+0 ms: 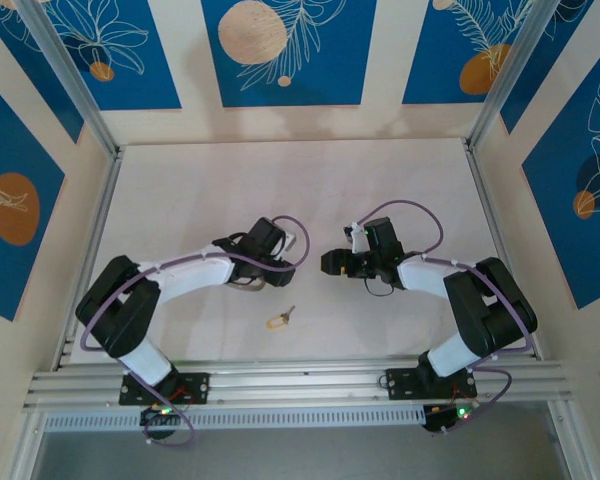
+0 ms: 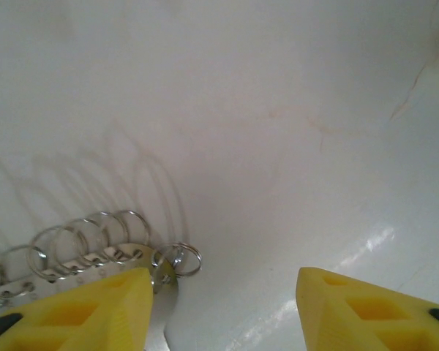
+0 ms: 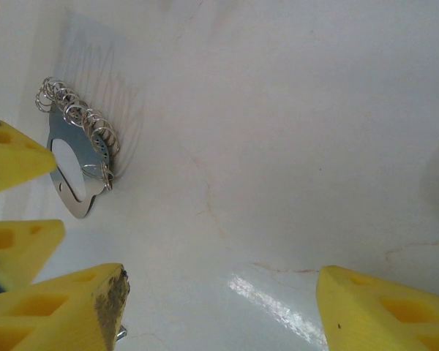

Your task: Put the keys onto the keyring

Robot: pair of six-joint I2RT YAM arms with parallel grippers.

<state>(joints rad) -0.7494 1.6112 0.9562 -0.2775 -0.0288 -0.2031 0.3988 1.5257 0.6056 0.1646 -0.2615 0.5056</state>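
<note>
The keyring [image 3: 79,201] is a flat grey metal loop lying on the white table, with a row of small silver split rings along one edge [image 2: 95,248]. My left gripper [image 2: 223,281] is open right beside it. One yellow finger [image 2: 80,307] overlaps the loop's edge, and the gap between the jaws is empty. In the top view the left gripper [image 1: 255,268] hangs over the keyring [image 1: 245,283]. The key [image 1: 278,320], with a tan head and a short silver blade, lies alone nearer the arm bases. My right gripper [image 1: 330,263] is open and empty [image 3: 221,292], facing the left one.
The left gripper's yellow fingers [image 3: 14,157] show at the left edge of the right wrist view, next to the keyring. The white table [image 1: 380,180] is walled by metal posts and blue patterned panels. A metal rail [image 1: 300,380] runs along the near edge.
</note>
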